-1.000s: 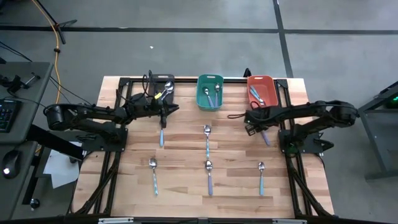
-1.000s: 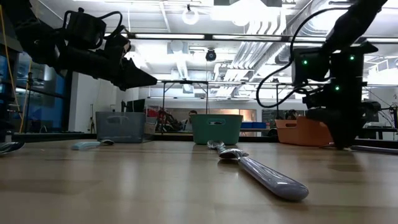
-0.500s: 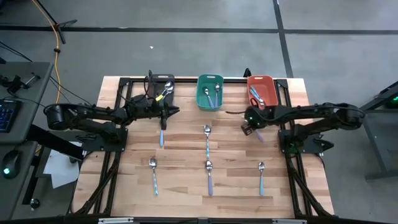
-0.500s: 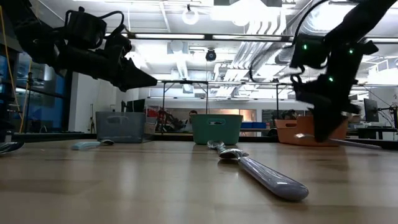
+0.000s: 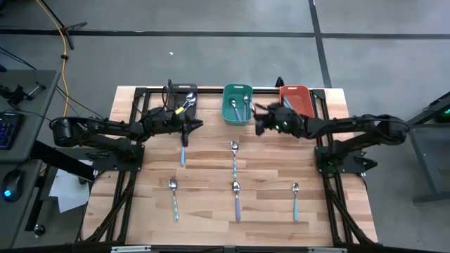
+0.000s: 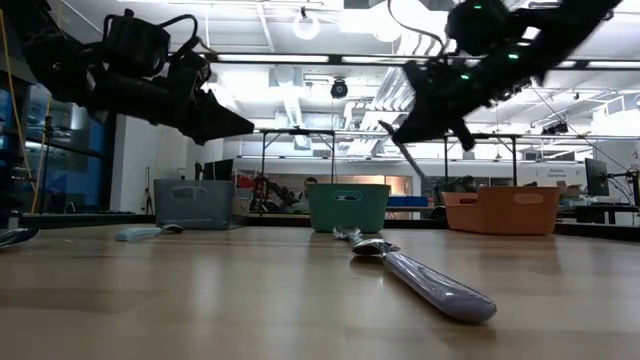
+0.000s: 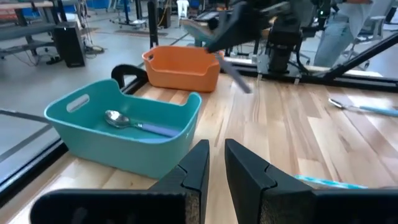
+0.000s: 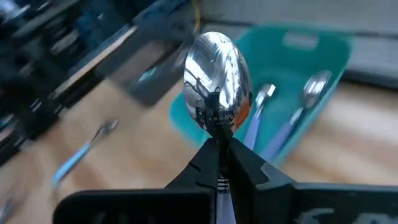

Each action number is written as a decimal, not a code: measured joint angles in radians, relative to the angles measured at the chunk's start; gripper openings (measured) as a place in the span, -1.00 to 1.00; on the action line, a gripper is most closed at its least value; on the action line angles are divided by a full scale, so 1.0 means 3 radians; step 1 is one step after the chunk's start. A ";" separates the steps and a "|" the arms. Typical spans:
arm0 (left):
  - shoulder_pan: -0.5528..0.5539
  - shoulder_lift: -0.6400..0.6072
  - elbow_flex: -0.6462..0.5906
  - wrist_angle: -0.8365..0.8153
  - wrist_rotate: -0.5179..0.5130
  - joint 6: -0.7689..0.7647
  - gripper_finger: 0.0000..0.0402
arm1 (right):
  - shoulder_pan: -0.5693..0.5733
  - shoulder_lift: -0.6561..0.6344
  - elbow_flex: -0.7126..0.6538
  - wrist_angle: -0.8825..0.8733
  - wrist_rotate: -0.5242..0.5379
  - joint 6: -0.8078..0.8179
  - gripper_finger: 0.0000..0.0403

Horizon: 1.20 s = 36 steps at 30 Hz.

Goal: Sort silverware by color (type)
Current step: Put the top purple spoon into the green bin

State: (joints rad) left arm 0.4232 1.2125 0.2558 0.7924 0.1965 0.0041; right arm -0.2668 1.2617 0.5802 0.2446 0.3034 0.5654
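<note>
1. Shiny metal makes the bowl of the held spoon point(image 8: 217, 81), so we judge it hard, light and slippery.
2. We see the right gripper point(image 5: 261, 121) squeezed tight on its thin neck, high over the table near the middle top of the high view, just beside the teal bin point(image 5: 238, 105).
3. We think the neck or the slim handle is the best place to pinch.
4. We see the left gripper point(image 5: 188, 126) with its fingers nearly together and nothing in them, by the dark grey bin point(image 5: 184, 100).
5. We count five more spoons point(image 5: 235, 159) flat on the wooden table point(image 5: 211, 211), lower in the frame.
</note>
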 joint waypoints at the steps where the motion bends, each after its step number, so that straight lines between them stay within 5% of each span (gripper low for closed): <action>1: 0.0000 0.0000 0.0000 0.0031 -0.0001 0.0001 -0.79 | -0.0054 0.0073 0.0103 -0.0003 0.0032 -0.0057 -1.00; 11: 0.0000 0.0000 0.0003 0.0069 -0.0007 0.0019 -0.79 | -0.0623 0.1075 0.1640 -0.0954 -0.0107 -0.0439 -1.00; 16: 0.0000 0.0000 0.0003 0.0035 -0.0006 0.0021 -0.79 | -0.0818 0.1651 0.2206 -0.1277 -0.0477 -0.0473 -1.00; 24: 0.0000 0.0001 0.0001 -0.0041 -0.0003 -0.0004 -0.79 | -0.0902 0.2169 0.2415 -0.1320 -0.0692 -0.0315 -1.00; 36: 0.0005 0.0001 0.0001 0.0123 -0.0005 0.0026 -0.79 | -0.0931 0.2234 0.2417 -0.1351 -0.0668 -0.0323 -1.00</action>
State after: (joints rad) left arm 0.4248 1.2129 0.2562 0.8293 0.1951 0.0118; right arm -0.5462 1.9320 1.3052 -0.1608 0.1029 0.4684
